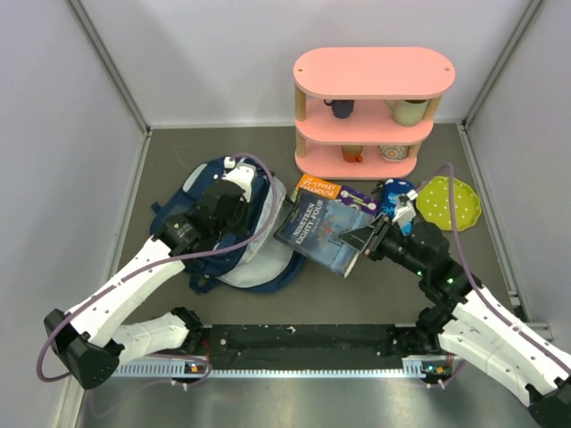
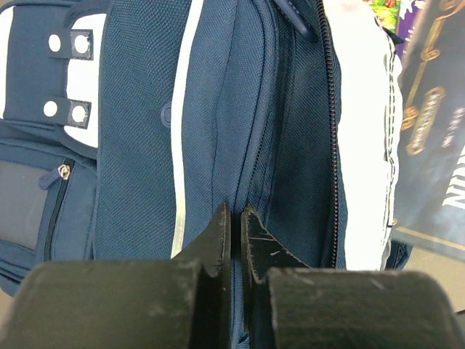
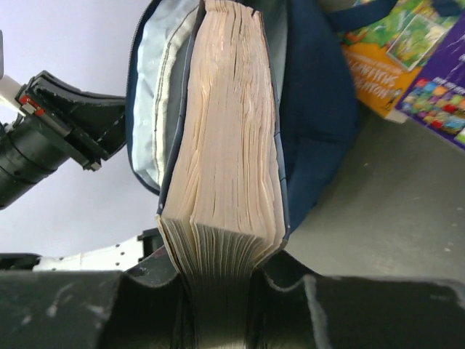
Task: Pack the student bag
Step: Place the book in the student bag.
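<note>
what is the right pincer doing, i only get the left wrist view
observer: the right pincer is shut on a thick book, page edges toward its camera
operator: near the bag?
observer: the book's far end is at the open mouth of the student bag, grey lining beside it
operator: anything beyond the bag
observer: a pink shelf with cups stands at the back

Pale grey walls [image 1: 53,107] enclose a dark grey floor [image 1: 223,143]; a pink three-tier shelf [image 1: 375,71] stands at the back
</note>
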Robot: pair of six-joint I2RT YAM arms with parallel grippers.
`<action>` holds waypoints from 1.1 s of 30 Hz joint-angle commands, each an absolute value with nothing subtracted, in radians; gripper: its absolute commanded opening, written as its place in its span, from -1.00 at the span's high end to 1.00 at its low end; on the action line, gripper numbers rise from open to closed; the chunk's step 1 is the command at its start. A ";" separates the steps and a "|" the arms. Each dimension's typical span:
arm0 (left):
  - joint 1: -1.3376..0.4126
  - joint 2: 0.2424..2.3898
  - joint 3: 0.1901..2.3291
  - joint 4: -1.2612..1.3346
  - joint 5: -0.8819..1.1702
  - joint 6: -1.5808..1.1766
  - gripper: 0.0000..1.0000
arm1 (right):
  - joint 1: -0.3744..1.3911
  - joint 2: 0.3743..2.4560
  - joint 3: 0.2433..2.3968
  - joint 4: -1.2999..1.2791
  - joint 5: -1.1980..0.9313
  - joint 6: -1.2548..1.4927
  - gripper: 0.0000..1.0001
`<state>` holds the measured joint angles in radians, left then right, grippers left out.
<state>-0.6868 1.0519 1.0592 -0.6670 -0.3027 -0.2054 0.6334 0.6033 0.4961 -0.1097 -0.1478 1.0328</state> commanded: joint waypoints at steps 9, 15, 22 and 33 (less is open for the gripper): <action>-0.681 0.943 1.115 -0.468 -0.216 -0.186 1.00 | 0.641 0.756 0.502 0.265 -0.287 1.147 1.00; -0.680 0.939 1.124 -0.433 -0.133 -0.169 1.00 | 0.699 0.882 0.517 0.339 -0.256 1.150 1.00; -0.680 0.948 1.138 -0.434 -0.118 -0.166 1.00 | 0.788 1.037 0.586 0.402 -0.157 1.149 1.00; -0.678 0.954 1.138 -0.391 -0.086 -0.192 1.00 | 0.848 1.281 0.667 0.641 -0.083 1.209 1.00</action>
<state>-0.6811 0.9779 1.0607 -0.6201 -0.1165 -0.1833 0.8272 1.2430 0.5682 0.3653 -0.1184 1.1584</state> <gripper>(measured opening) 0.033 0.197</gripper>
